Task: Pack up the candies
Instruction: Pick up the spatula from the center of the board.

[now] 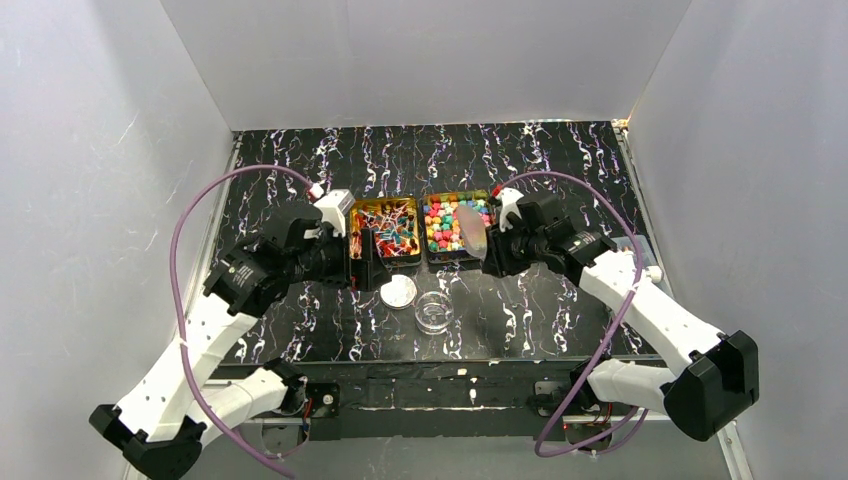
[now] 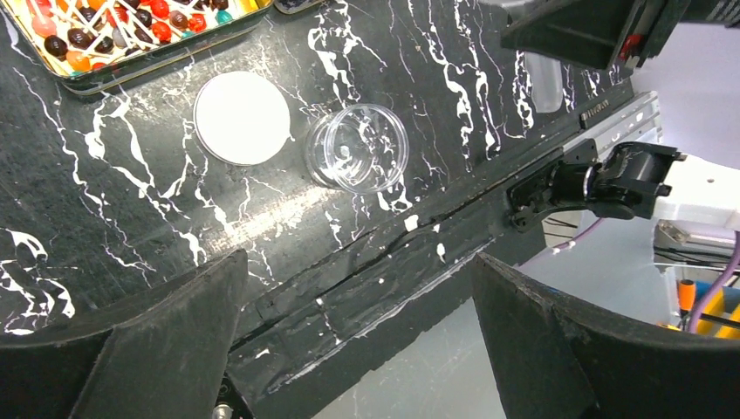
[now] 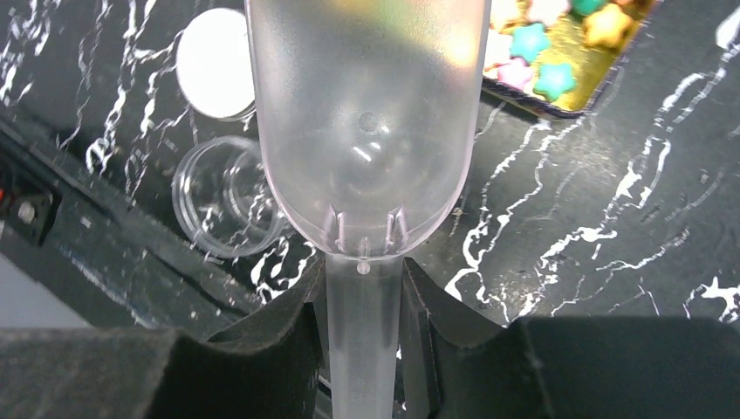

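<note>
Star-shaped candies (image 1: 447, 222) fill the right gold tin; some show in the right wrist view (image 3: 541, 52). Small lollipops (image 1: 388, 226) fill the left gold tin and show in the left wrist view (image 2: 113, 30). My right gripper (image 1: 495, 245) (image 3: 362, 305) is shut on the handle of a clear plastic scoop (image 1: 472, 230) (image 3: 366, 122), whose bowl hangs over the right end of the right tin. My left gripper (image 1: 365, 268) (image 2: 358, 288) is open and empty, at the near edge of the left tin.
A small clear jar (image 1: 434, 312) (image 2: 356, 147) (image 3: 222, 205) stands open and empty in front of the tins. Its white round lid (image 1: 398, 291) (image 2: 242, 117) (image 3: 214, 61) lies flat just left of it. The table's front edge (image 2: 489, 209) is close in front of the jar.
</note>
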`<state>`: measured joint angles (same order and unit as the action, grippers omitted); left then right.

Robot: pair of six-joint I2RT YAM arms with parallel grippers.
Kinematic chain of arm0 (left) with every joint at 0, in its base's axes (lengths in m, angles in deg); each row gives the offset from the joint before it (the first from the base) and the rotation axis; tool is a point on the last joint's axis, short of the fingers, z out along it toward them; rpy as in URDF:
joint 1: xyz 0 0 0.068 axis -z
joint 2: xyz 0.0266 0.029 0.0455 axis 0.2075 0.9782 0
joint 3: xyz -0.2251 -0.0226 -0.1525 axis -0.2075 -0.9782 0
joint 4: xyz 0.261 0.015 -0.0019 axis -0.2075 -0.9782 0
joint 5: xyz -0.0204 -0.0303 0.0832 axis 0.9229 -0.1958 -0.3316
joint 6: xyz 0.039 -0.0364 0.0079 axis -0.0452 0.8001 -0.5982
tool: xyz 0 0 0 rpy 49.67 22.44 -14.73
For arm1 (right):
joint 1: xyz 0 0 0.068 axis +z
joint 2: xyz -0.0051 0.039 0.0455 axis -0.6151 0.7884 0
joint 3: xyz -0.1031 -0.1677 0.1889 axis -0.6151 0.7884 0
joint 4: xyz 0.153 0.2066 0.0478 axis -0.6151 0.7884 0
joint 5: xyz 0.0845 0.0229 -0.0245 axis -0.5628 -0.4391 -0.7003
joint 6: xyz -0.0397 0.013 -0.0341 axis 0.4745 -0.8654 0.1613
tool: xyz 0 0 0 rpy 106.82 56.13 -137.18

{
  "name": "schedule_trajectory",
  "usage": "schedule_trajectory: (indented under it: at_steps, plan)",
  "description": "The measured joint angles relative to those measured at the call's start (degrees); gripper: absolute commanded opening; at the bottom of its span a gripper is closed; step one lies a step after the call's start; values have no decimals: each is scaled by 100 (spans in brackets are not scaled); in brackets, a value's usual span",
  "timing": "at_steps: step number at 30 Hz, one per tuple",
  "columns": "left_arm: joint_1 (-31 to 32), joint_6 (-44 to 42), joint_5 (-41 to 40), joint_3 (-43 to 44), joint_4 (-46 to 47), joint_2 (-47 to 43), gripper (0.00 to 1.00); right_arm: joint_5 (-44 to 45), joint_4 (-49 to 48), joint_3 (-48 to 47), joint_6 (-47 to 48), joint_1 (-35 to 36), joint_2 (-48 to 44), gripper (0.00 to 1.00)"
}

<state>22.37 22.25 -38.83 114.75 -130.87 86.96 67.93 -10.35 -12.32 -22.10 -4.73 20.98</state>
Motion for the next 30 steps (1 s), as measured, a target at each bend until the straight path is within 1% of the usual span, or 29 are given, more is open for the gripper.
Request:
schedule_trajectory:
  at_steps: [9,11,12,16,24,26,30]
  plan:
    - [0,295,295,758,-367,479,98,-804,382,-350,682,743,-28,16]
    - [0,356,407,848,-398,511,98,-927,501,-442,852,953,-66,16]
    - [0,490,603,894,-433,529,98,-1099,608,-595,1069,1213,-98,16]
    - [0,597,765,894,-483,540,98,-1204,684,-651,1237,1449,-164,18]
    - [0,894,1237,894,-501,627,98,-1211,717,-713,1569,2236,-275,17]
    - [0,962,1344,894,-492,619,96,-1187,702,-730,1639,2385,-341,18]
    - [0,1097,1547,822,-457,577,88,-1108,667,-730,1784,2588,-562,18]
